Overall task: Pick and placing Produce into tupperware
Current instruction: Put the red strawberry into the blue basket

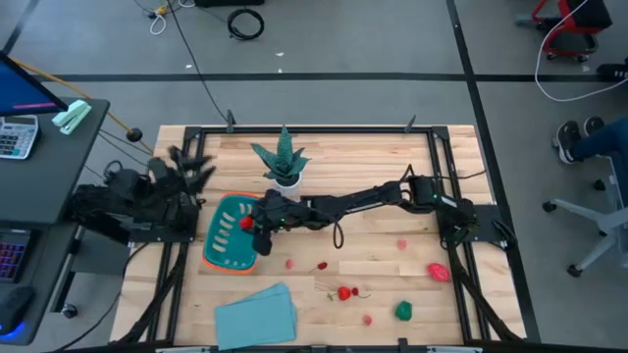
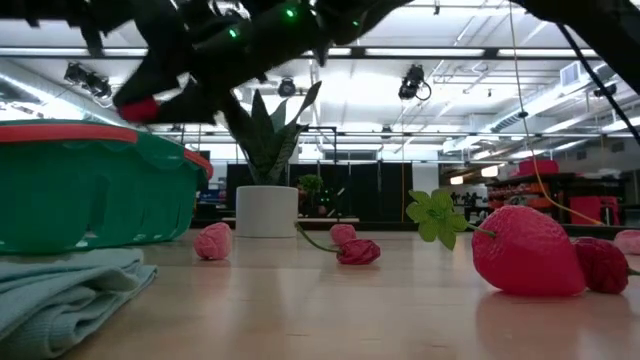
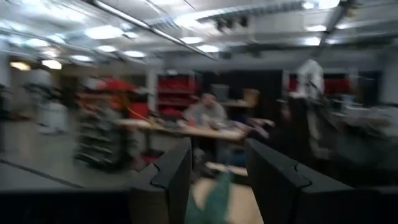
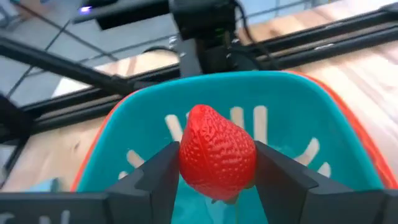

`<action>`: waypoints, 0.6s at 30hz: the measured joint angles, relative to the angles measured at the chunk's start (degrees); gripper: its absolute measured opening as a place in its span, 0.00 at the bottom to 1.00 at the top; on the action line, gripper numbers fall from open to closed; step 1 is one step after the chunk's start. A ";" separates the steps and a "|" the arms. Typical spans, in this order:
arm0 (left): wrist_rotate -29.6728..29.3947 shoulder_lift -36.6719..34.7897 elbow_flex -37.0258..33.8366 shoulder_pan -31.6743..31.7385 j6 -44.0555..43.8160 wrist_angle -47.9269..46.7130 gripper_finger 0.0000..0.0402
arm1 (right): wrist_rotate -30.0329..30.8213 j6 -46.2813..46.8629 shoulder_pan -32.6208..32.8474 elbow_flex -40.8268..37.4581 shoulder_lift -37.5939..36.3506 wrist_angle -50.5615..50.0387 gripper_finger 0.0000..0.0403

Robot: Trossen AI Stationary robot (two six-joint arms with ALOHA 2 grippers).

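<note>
One container in play: teal tupperware (image 1: pixel 230 245) near the table's left edge, empty as far as I can tell. Right gripper (image 4: pixel 217 180) is clenched on a red toy strawberry (image 4: pixel 217 160), hovering over its inside. Lower toward the middle before releasing, or it may bounce out. Left gripper (image 3: pixel 217 180) moving above the left edge, fingers apart, holding nothing.

I see the teal tupperware (image 1: pixel 228 247) with its orange rim lying flat at the left of the worktop, slotted inside facing up. 1 red strawberry (image 4: pixel 217 152) sits pinched in my right hand (image 4: pixel 214 171), held above the tupperware's inside. Other produce lies scattered to the right: small red and pink pieces (image 1: pixel 343 292), a larger pink one (image 1: pixel 438 272), and 1 green piece (image 1: pixel 403 311).
</note>
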 joint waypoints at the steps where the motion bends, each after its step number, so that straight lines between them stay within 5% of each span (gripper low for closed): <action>1: -0.19 0.02 1.34 -0.01 0.77 -0.07 0.39 | -1.42 -0.21 -0.18 1.74 0.23 -1.18 0.47; 10: -0.22 0.73 6.01 -0.02 1.29 -2.88 0.39 | -3.06 -2.90 -1.57 13.05 1.74 -18.16 0.47; 18: -0.24 2.25 5.51 -0.02 1.27 -3.35 0.38 | -5.55 -2.58 -1.69 13.64 6.51 -17.60 0.47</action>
